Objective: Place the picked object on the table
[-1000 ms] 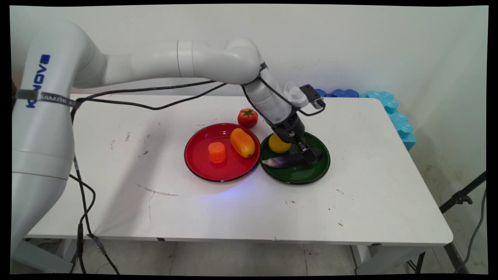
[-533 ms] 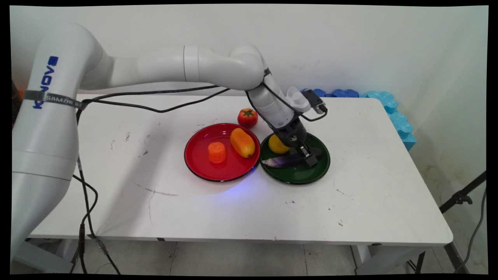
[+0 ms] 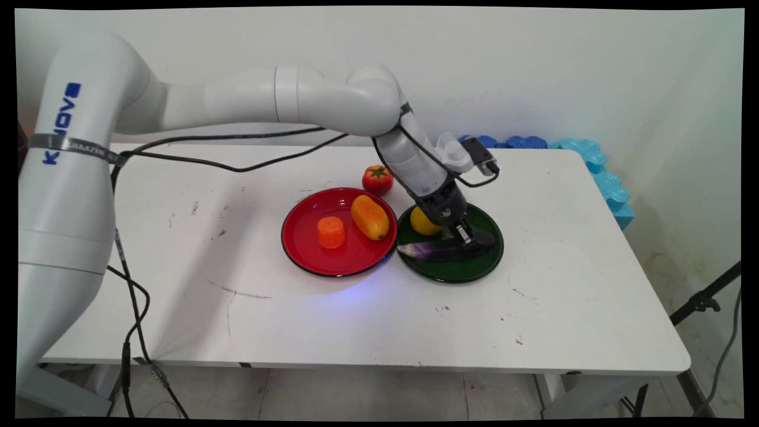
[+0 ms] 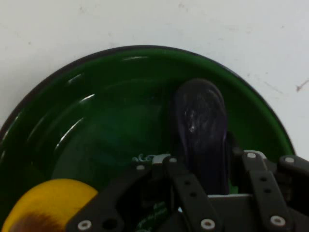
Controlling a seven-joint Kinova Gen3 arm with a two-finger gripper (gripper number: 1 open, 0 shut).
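JAWS: we see the gripper (image 3: 467, 240) closed on the eggplant (image 3: 442, 249), one finger on each flank | LOCATION: green plate (image 3: 474, 270), around the table's middle | AXIS: eggplant's length runs crosswise to the jaws | ADJACENT: lemon (image 3: 422, 222) just beside.

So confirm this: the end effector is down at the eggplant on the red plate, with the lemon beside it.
Not quite. The main view shows the end effector down at the eggplant on the green plate, not the red plate. The lemon does lie beside it on that plate.
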